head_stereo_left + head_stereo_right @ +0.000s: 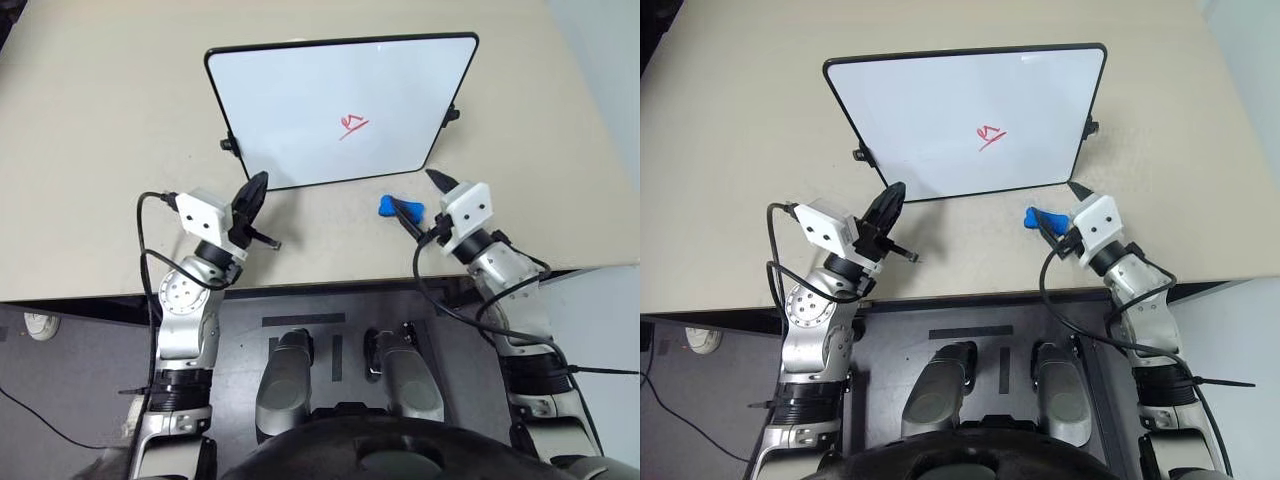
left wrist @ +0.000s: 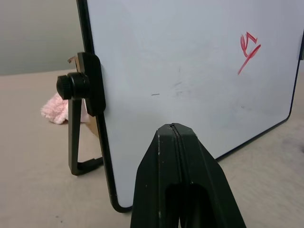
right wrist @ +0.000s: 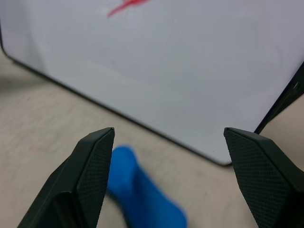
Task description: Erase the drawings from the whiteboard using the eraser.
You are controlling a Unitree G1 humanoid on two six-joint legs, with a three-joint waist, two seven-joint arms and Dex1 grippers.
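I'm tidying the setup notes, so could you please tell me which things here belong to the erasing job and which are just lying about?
Belongs to the job:
- whiteboard
- red drawings
- blue eraser
- right gripper, open beside the eraser

Just lying about:
- pink cloth behind the whiteboard
- left gripper, shut, idle

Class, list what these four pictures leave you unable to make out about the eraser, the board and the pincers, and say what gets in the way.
- Eraser: right wrist view, blurred, cut off by the bottom edge, partly behind one finger of the open right pincer.
- Pink thing: left wrist view, mostly behind the whiteboard stand; unidentifiable.
- Drawings: head views, too small to read.
- Left pincer: shut; its base is cut off by the bottom edge.
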